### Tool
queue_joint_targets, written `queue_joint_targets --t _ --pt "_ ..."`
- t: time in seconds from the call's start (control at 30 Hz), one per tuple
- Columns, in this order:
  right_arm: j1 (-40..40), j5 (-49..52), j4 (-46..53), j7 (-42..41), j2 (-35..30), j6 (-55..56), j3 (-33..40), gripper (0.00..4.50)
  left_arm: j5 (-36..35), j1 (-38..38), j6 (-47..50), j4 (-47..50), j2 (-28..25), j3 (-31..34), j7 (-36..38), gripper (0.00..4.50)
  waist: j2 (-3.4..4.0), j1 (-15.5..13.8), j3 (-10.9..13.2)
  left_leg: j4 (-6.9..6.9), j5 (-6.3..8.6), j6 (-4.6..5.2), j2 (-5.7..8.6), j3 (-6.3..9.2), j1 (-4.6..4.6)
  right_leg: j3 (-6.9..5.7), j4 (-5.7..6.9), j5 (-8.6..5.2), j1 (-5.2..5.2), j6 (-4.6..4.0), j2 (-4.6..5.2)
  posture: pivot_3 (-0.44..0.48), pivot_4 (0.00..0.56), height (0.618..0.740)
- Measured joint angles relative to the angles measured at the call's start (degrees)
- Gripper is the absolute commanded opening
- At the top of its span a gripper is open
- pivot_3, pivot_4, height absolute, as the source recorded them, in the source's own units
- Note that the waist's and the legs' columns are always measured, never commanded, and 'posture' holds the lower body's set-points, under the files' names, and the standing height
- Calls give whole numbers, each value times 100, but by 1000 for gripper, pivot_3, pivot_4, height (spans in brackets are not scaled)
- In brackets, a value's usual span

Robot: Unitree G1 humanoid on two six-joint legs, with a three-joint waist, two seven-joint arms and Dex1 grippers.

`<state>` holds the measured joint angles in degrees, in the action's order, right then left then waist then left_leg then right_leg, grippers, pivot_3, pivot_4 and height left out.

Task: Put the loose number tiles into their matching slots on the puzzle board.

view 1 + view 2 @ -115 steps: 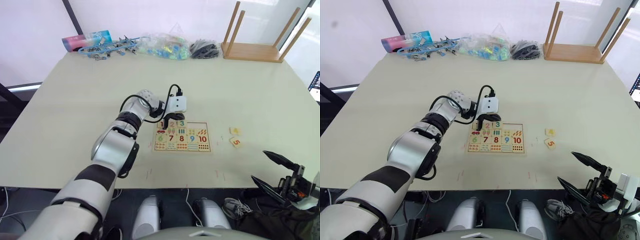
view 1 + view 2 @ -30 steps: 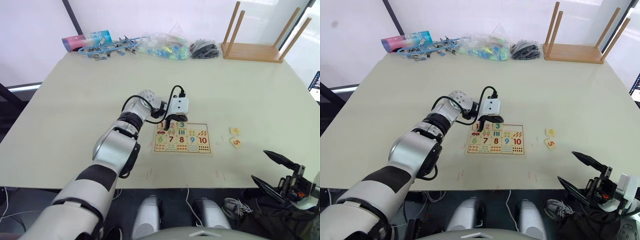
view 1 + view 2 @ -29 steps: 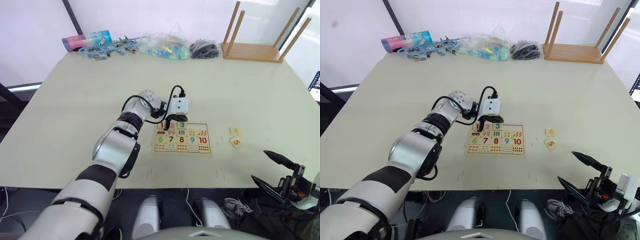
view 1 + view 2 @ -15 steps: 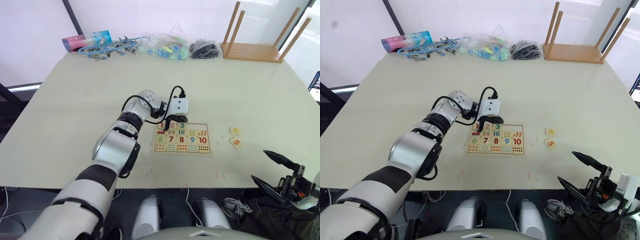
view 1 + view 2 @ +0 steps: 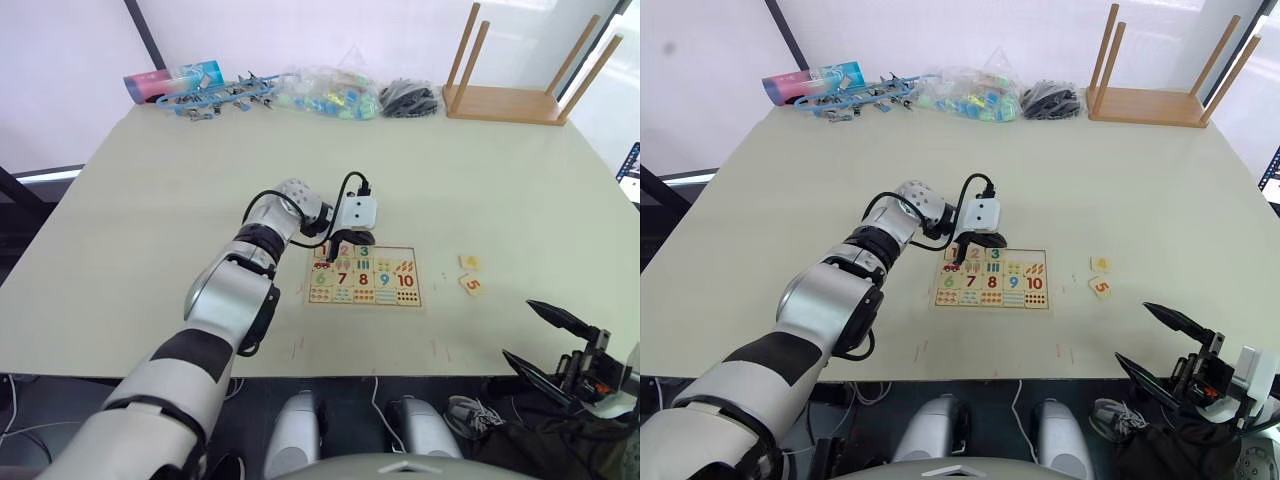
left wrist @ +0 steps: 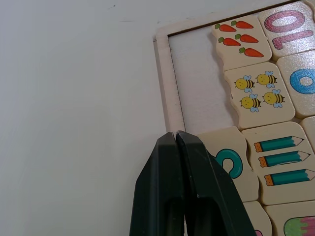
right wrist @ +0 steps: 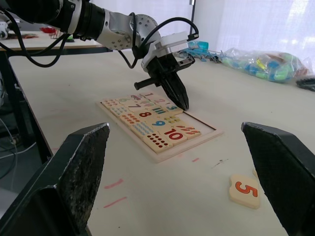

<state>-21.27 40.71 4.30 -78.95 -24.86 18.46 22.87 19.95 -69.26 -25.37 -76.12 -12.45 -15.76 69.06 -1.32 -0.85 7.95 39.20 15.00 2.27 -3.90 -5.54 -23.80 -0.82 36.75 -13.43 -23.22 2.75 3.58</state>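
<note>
A wide pale bench (image 5: 150,220) was seen in front of white walls. Along its far edge, well behind the puzzle board (image 5: 364,274), a blue-and-pink cylinder (image 5: 173,80), a heap of blue clips (image 5: 222,95), a clear bag of coloured pieces (image 5: 330,92), a dark bundle (image 5: 410,98) and an overturned wooden stool (image 5: 520,80) were laid out.

The puzzle board was placed near the middle of the bench. In its far row the red 1 tile (image 5: 952,252), the pink 2 tile (image 5: 975,253) and the green 3 tile (image 6: 231,162) were seated, and the two slots (image 6: 197,83) beyond the 3 were bare. The middle and near rows were filled with picture tiles, digits 6 to 10 and dot tiles.

The left end effector (image 6: 175,135) was held with its two black fingers (image 6: 162,182) pressed together, gripping nothing, its tip at the board's far rim just beside the 3 tile.

On the bench to the right of the board, apart from it, the yellow 4 tile (image 5: 469,262) and the orange 5 tile (image 5: 472,285) were lying loose, the 5 nearer the bench's front edge.

The right end effector (image 7: 177,196) was held spread wide and empty, above the bench near its front edge, well apart from the board.
</note>
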Motion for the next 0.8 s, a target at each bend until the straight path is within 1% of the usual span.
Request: queue_joint_targets --t 0.43,0.57,0.7,0.8 --pt "35 -1 -39 -39 -1 -3 0 4500 -173 30 9 0 -8 79 72 109 0 -1 0 0 0 0 0 0 0 0 0 1 0 1 0 0 150 738" --pt "49 -1 -67 -44 -3 -3 0 4500 -364 32 137 0 3 258 108 109 0 1 0 0 0 0 0 1 0 0 0 1 0 1 0 0 150 738" --pt "147 -2 -92 -41 -54 -14 1 4500 -688 -1 338 4 -17 613 212 109 0 3 0 1 0 0 0 0 1 0 1 1 0 2 0 0 150 738" --pt "213 -3 -99 60 -63 -72 1 4500 -987 -31 488 50 -133 887 437 109 0 6 0 1 0 0 0 1 1 0 2 3 0 4 0 0 150 738"
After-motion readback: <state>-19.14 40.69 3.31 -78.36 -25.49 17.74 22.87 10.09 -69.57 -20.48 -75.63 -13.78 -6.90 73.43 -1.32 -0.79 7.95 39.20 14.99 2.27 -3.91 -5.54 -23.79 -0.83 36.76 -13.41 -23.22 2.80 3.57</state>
